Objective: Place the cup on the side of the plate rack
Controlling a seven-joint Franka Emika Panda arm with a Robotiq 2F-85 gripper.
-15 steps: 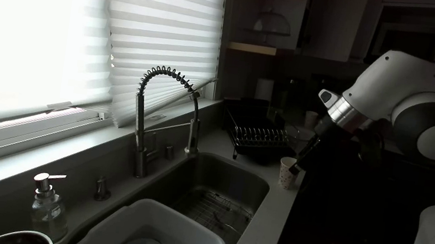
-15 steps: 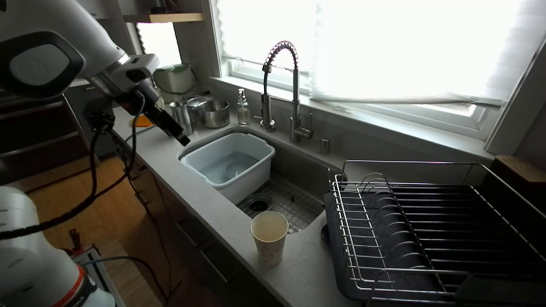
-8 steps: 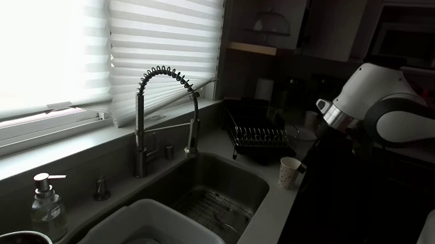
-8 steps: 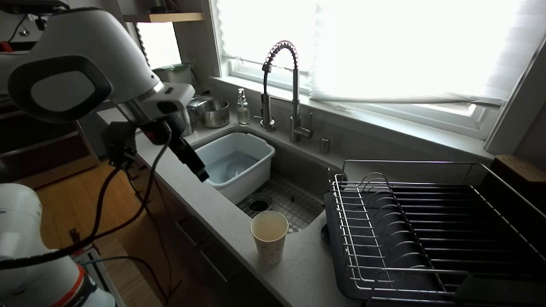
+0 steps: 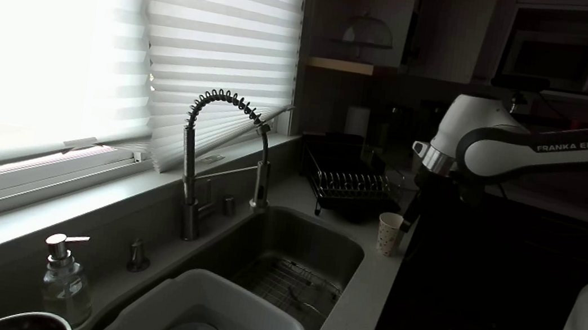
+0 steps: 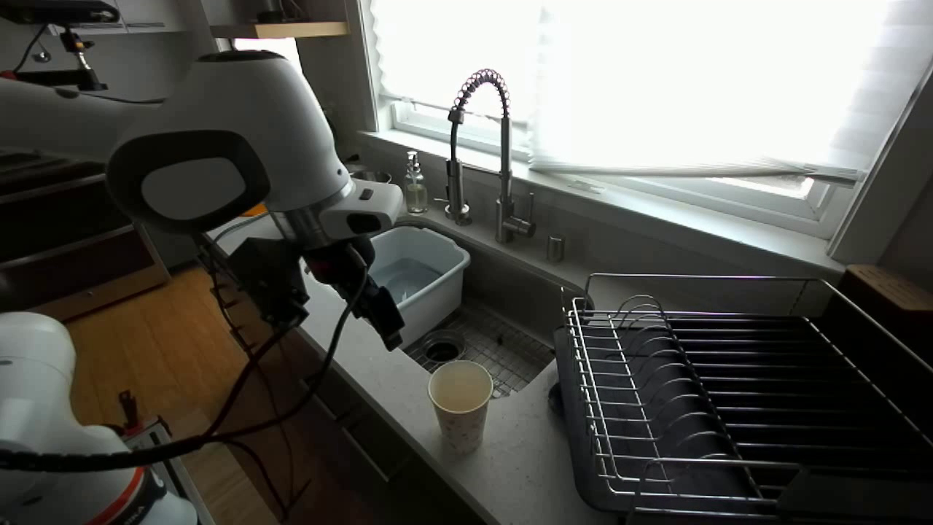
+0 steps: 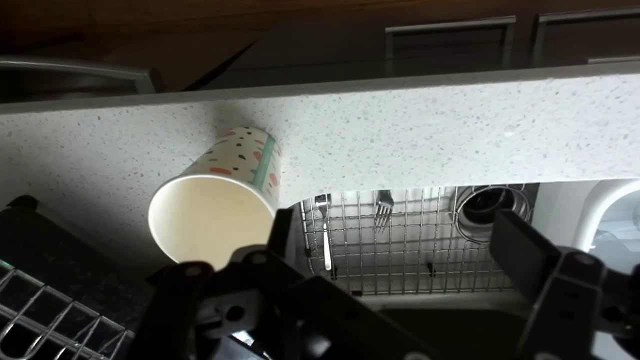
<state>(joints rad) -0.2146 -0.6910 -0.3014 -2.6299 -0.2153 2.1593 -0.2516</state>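
Note:
The cup (image 6: pixel 461 415), cream-white with coloured specks, stands upright on the counter between the sink corner and the counter's front edge; it also shows in an exterior view (image 5: pixel 388 235). In the wrist view the cup (image 7: pixel 240 155) is left of the jaws, its open mouth toward the camera. The black wire plate rack (image 6: pixel 619 408) stands beside it, apart from it; its corner shows in the wrist view (image 7: pixel 45 315). My gripper (image 7: pixel 400 235) is open with nothing between its fingers. In an exterior view the gripper (image 6: pixel 392 339) is above the counter edge of the sink, short of the cup.
The sink (image 5: pixel 312 241) has a wire grid and forks (image 7: pixel 384 207) at its bottom. A grey-white basin (image 6: pixel 437 292) sits in it. A coiled faucet (image 6: pixel 504 160) and a soap bottle (image 6: pixel 415 189) stand behind. A cable (image 6: pixel 321 394) hangs from the arm.
The arm has moved toward the cup, and the gripper is lower and nearer to it. The cup and the plate rack have not moved.

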